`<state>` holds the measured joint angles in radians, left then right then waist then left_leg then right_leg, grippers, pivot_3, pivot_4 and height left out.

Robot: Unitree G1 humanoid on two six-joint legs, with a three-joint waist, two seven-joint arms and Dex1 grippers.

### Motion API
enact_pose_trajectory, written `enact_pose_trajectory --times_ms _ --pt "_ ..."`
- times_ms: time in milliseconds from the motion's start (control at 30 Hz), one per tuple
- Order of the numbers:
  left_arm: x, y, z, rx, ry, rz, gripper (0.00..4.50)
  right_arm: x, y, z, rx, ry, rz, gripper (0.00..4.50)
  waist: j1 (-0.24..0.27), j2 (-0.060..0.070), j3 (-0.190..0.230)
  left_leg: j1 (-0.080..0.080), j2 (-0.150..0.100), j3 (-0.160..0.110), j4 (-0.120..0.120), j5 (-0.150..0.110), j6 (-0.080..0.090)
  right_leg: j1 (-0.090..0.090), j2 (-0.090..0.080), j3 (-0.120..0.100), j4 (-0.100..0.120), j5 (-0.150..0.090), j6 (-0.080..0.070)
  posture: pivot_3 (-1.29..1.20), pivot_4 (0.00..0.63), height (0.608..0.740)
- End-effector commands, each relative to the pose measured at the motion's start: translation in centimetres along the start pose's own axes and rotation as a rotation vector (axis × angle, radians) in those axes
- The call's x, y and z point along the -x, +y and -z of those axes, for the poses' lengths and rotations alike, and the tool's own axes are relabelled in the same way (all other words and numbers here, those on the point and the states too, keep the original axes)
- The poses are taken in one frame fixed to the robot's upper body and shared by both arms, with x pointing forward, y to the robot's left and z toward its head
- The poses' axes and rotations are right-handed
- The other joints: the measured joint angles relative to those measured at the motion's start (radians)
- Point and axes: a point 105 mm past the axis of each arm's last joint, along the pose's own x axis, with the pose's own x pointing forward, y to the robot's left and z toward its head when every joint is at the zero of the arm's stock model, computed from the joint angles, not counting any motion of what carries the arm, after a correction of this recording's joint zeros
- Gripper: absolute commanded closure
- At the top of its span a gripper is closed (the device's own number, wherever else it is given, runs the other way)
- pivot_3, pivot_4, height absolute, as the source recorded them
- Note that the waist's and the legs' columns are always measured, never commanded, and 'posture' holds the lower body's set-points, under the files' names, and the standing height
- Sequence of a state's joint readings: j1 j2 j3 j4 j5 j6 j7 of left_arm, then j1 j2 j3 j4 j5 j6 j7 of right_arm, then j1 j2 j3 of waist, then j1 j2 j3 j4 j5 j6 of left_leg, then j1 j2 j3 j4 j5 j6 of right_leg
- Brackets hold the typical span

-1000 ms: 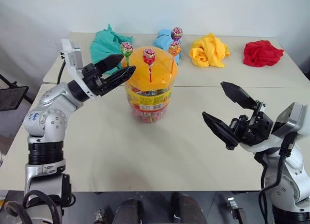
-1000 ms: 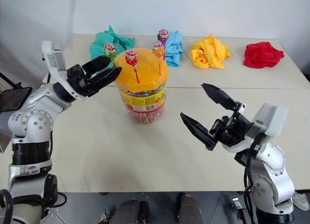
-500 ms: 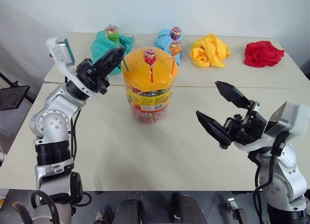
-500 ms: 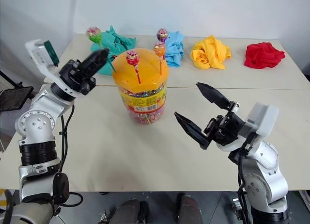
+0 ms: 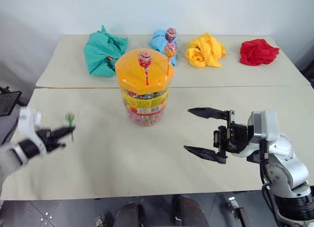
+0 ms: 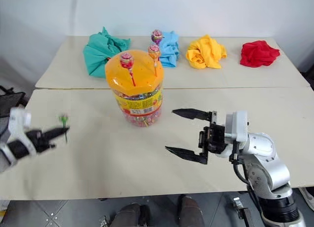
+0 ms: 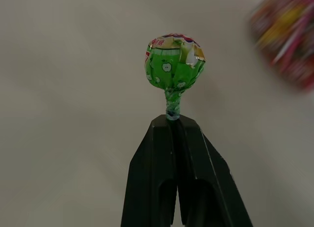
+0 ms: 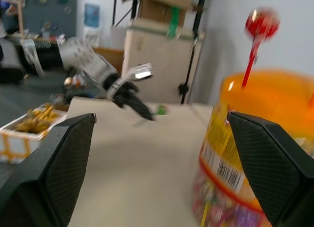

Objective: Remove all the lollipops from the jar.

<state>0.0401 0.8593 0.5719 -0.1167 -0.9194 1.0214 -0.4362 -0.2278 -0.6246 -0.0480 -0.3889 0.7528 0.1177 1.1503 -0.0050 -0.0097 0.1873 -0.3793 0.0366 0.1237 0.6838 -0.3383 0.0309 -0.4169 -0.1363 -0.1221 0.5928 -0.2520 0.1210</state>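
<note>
Left end effector (image 7: pixel 174 126): fingers pressed together on the stick of the green lollipop (image 7: pixel 174 62), just below the wrapped head. The hold is at the very fingertips, with little stick engaged. It hangs over the left part of the table (image 5: pixel 98 163), well apart from the jar (image 5: pixel 144 87).

Right end effector (image 5: pixel 206 133): fingers spread wide, holding nothing, level above the table to the right of the jar and pointing toward it.

Jar: upright near the table centre, orange lid on. Three lollipops stand in the lid: red-pink (image 5: pixel 144 59), orange (image 5: pixel 170 49) and purple (image 5: pixel 171 33).

Risks, as judged:
- The tip-only pinch may let the green lollipop pivot or slip out if the arm swings or stops sharply; a drop near the table's left edge could send it to the floor.
- The jar stands unrestrained. A pull on a tight stick, or a sideways brush from the open right fingers, could tip or slide it.
- The orange and purple heads sit close together; closing on one may knock or catch the other.
</note>
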Motion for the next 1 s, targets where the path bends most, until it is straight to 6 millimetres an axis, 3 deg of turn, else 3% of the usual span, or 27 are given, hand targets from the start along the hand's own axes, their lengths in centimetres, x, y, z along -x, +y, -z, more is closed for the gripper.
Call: enact_pose_trajectory --times_ms 33,133,167,267,333,500,567,667,767,867,967,1000 --pt "0.9 -0.5 0.6 -0.112 0.061 -0.034 4.47 0.7 0.0 0.0 0.025 0.045 -0.031 0.00 0.017 -0.002 -0.001 0.000 0.000 -0.002 0.001 0.000 0.000 0.001 0.000 0.000 0.000 0.000 -0.001 0.00 0.150 0.740" --pt "1.2 -0.3 3.0 -0.120 0.147 -0.038 4.47 1.2 -0.4 0.3 0.035 0.084 -0.025 0.00 0.018 -0.001 -0.002 0.003 -0.002 0.002 0.000 -0.001 -0.001 0.002 -0.004 0.001 0.000 -0.002 -0.004 0.00 0.150 0.740" --pt "1.2 -0.2 3.0 -0.111 0.134 -0.043 4.00 1.3 -0.6 0.2 0.039 0.085 -0.017 0.00 0.016 -0.001 -0.002 0.005 -0.002 0.003 -0.001 -0.001 -0.002 0.002 -0.006 0.001 0.001 -0.004 -0.007 0.00 0.150 0.740" --pt "1.3 -0.5 2.4 -0.131 0.100 -0.008 3.29 1.5 -1.1 0.1 0.035 0.075 0.023 0.00 0.017 -0.001 -0.002 0.008 -0.001 0.005 -0.002 -0.003 -0.004 0.001 -0.007 -0.001 0.006 -0.005 -0.009 0.00 0.150 0.740" --pt "1.5 -1.0 1.7 -0.168 0.068 0.050 2.66 1.4 -1.6 0.0 0.011 0.051 0.063 0.00 0.017 -0.001 -0.002 0.008 0.000 0.005 -0.002 -0.002 -0.005 -0.001 -0.007 -0.002 0.010 -0.006 -0.011 0.00 0.150 0.740" --pt "3.1 -0.8 -2.6 -0.364 -0.122 0.115 1.15 0.5 -4.1 -2.0 0.009 -0.083 0.221 0.00 0.006 -0.001 -0.002 0.007 0.003 0.012 -0.002 -0.002 -0.006 -0.008 -0.007 -0.004 0.016 -0.007 -0.013 0.00 0.150 0.740" --pt "3.8 -2.0 -4.4 -0.411 -0.225 0.204 1.15 0.1 -5.6 -2.5 -0.001 -0.098 0.293 0.00 0.003 -0.001 -0.002 0.005 0.004 0.016 -0.002 -0.003 -0.006 -0.012 -0.007 -0.004 0.019 -0.008 -0.014 0.00 0.150 0.740" --pt "5.5 -6.2 -7.9 -0.309 -0.434 0.467 1.15 -1.2 -7.3 -3.5 0.027 -0.137 0.332 0.00 0.001 -0.001 -0.002 0.005 0.006 0.021 -0.002 -0.004 -0.006 -0.014 -0.007 -0.005 0.019 -0.008 -0.014 0.00 0.150 0.740" --pt "5.8 -9.9 -10.5 -0.293 -0.608 0.640 1.15 -3.4 -9.9 -2.7 0.057 -0.072 0.390 0.00 -0.001 -0.002 -0.002 0.006 0.007 0.022 0.000 -0.004 -0.005 -0.014 -0.006 -0.005 0.020 -0.007 -0.013 0.00 0.150 0.740" --pt "5.5 -13.3 -11.1 -0.358 -0.750 0.762 1.15 -6.2 -11.6 -2.7 0.058 -0.084 0.405 0.00 -0.009 -0.002 -0.002 0.008 0.006 0.023 0.000 -0.004 -0.006 -0.014 -0.006 -0.003 0.023 -0.007 -0.013 0.00 0.150 0.740" --pt "5.2 -13.5 -10.9 -0.349 -0.790 0.772 1.15 -7.3 -11.7 -2.1 0.015 -0.082 0.398 0.00 -0.020 -0.002 -0.002 0.007 0.006 0.023 0.000 -0.004 -0.007 -0.015 -0.003 -0.004 0.026 -0.008 -0.014 0.00 0.150 0.740" --pt "5.0 -13.5 -10.7 -0.338 -0.771 0.779 1.12 -7.5 -11.6 -1.9 0.019 -0.077 0.391 0.19 -0.023 -0.002 -0.002 0.007 0.004 0.023 0.000 -0.005 -0.007 -0.015 -0.002 -0.004 0.025 -0.008 -0.014 0.00 0.150 0.740"
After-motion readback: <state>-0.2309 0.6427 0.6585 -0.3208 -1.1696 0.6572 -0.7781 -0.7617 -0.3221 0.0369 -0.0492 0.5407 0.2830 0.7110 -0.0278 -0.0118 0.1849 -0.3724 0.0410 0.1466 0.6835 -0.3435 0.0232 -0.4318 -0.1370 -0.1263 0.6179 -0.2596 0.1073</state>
